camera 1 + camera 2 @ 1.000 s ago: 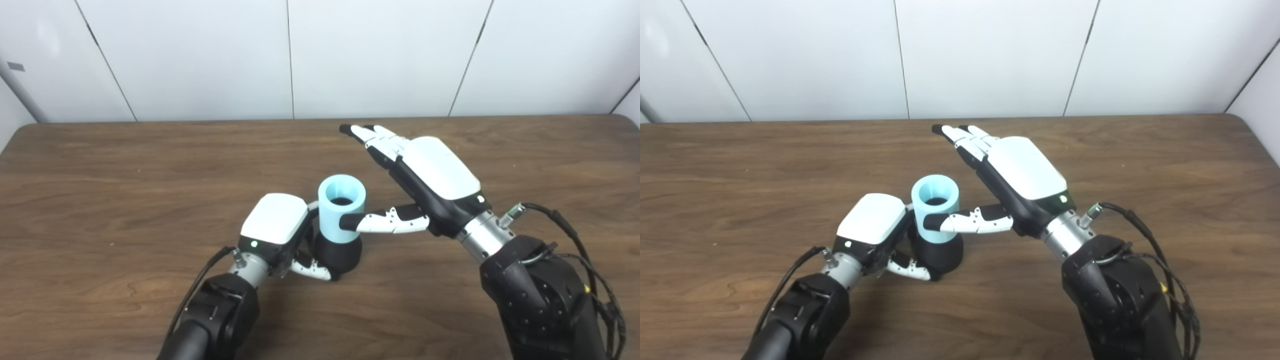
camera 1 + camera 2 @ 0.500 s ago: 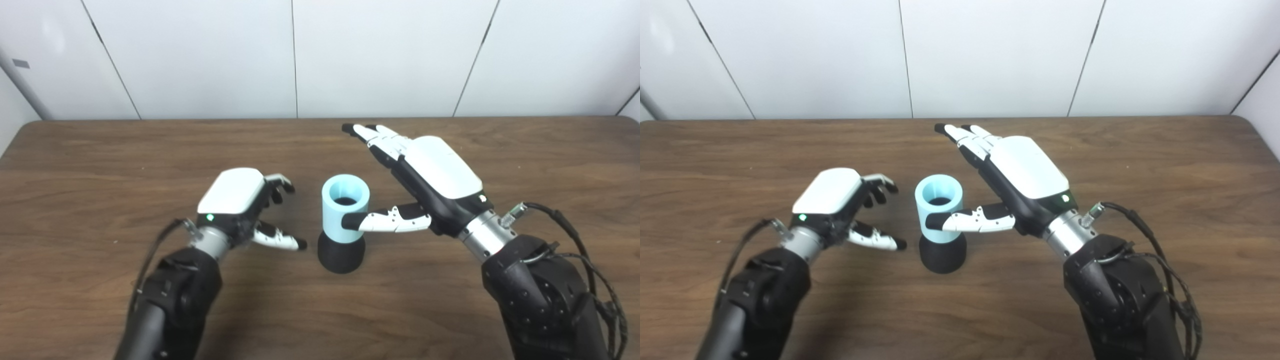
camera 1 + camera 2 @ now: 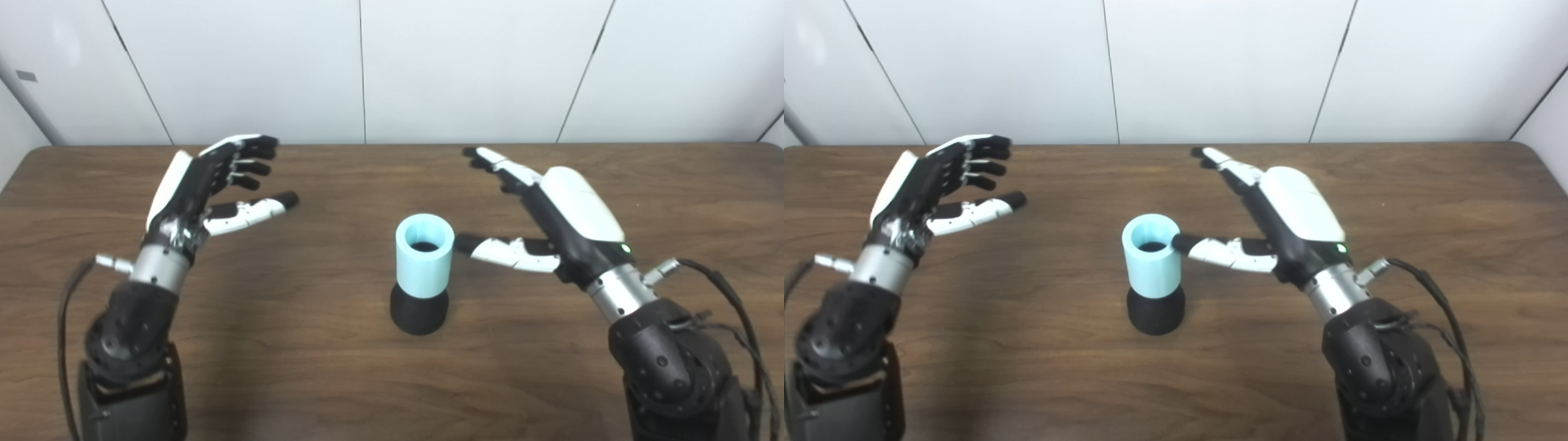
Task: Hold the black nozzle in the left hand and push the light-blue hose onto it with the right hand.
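The light-blue hose (image 3: 424, 255) stands upright, seated on the black nozzle (image 3: 419, 312), mid-table on the wooden table (image 3: 343, 380). Nothing holds either piece. My left hand (image 3: 205, 184) is raised well to the left and farther back, palm inward, fingers spread and empty. To the hose's right hangs my right hand (image 3: 554, 211), open and flat. Its thumb points toward the hose's rim and stops just short of it in the left eye view.
A white panelled wall (image 3: 392, 67) runs behind the table's far edge. The right arm's black cables (image 3: 729, 300) loop beside the forearm at the lower right.
My left hand let go of the nozzle, then swung up and away to the left, still partly open. My right hand drew back to the right, its thumb coming off the hose.
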You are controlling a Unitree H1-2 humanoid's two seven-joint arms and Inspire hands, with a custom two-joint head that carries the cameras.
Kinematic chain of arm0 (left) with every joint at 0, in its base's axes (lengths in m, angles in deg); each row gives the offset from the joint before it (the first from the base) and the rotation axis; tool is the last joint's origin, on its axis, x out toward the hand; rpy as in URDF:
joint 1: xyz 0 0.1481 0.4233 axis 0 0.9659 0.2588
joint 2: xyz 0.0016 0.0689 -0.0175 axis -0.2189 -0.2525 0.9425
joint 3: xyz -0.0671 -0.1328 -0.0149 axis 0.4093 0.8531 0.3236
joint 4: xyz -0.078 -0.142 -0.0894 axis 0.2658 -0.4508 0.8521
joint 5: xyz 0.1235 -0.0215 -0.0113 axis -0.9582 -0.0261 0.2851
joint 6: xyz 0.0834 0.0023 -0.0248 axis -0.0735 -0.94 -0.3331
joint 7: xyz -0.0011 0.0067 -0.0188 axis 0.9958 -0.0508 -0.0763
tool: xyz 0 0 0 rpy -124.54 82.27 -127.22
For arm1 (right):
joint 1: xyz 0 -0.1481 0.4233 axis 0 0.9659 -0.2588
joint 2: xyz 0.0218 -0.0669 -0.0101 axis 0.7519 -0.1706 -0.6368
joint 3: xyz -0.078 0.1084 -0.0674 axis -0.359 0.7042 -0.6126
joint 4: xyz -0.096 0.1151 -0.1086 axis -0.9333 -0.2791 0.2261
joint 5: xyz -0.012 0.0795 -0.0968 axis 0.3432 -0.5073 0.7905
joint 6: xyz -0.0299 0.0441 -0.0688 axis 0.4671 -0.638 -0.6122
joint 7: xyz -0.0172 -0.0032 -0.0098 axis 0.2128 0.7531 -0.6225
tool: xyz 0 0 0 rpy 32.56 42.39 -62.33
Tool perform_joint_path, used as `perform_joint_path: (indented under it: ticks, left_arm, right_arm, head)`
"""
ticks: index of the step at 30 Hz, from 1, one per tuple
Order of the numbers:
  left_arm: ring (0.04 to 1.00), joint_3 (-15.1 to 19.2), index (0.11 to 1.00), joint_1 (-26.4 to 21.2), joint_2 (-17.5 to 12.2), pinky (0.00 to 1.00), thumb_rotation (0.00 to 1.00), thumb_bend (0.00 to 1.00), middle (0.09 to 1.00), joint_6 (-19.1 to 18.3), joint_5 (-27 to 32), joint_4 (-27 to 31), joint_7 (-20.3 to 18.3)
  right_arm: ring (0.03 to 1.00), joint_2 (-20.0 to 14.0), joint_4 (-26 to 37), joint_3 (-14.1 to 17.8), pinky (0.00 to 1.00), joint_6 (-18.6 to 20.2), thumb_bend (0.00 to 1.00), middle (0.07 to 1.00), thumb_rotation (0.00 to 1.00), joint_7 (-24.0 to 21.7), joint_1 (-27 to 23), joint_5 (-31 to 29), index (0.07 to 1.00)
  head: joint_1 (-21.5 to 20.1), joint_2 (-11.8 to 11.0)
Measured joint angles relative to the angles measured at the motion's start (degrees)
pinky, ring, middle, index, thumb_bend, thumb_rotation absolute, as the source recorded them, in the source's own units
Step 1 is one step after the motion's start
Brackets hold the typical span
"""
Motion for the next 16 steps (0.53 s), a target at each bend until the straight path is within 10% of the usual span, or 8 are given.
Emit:
perform_joint_path:
  ticks: [16]
  left_arm:
    - [0.998, -5.1, 0.999, 10.8, -0.9, 1.0, 0.91, 0.52, 0.998, -5.2, 12.5, -2.4, 5.6]
  right_arm:
    - [0.946, 6.1, -12.6, 4.3, 0.87, 1.2, 0.55, 0.976, 1.0, 15.3, 8.3, -22.0, 1.0]
  head:
    - [-1.2, 0.6]
